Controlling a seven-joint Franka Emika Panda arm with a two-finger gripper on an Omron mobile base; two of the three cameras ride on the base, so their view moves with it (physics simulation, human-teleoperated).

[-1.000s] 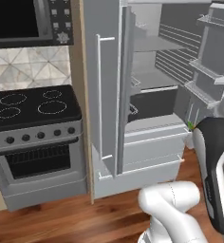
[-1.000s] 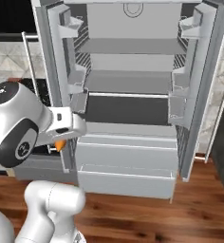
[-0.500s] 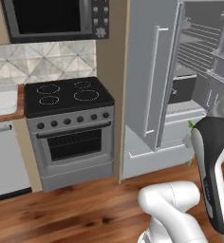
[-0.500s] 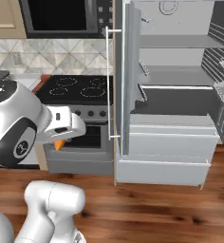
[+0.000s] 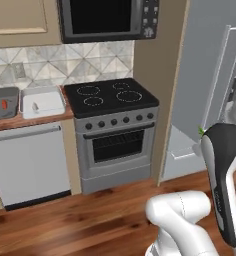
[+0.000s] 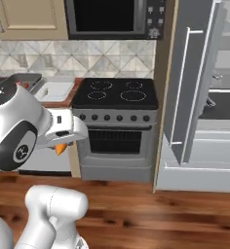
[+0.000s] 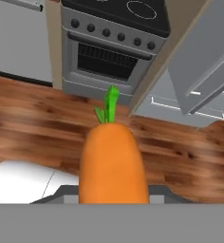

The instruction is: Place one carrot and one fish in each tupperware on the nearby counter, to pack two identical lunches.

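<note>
One smooth, tapered orange carrot [image 7: 114,161] with a green top sits clenched in your gripper [image 6: 61,147]. Two rounded rectangular trays, dark grey [image 5: 2,103] and white [image 5: 41,101], rest on the polished wood counter [image 5: 30,120].

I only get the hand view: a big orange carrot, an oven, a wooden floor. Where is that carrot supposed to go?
Observer: In the left base view, left of the stove, a counter carries a dark grey tupperware and a light tupperware.
Operator: Anything in them?
Observer: The dark grey tupperware holds two small red things, too small to name.
Operator: And the other?
Observer: The light tupperware holds one small pale thing.
</note>
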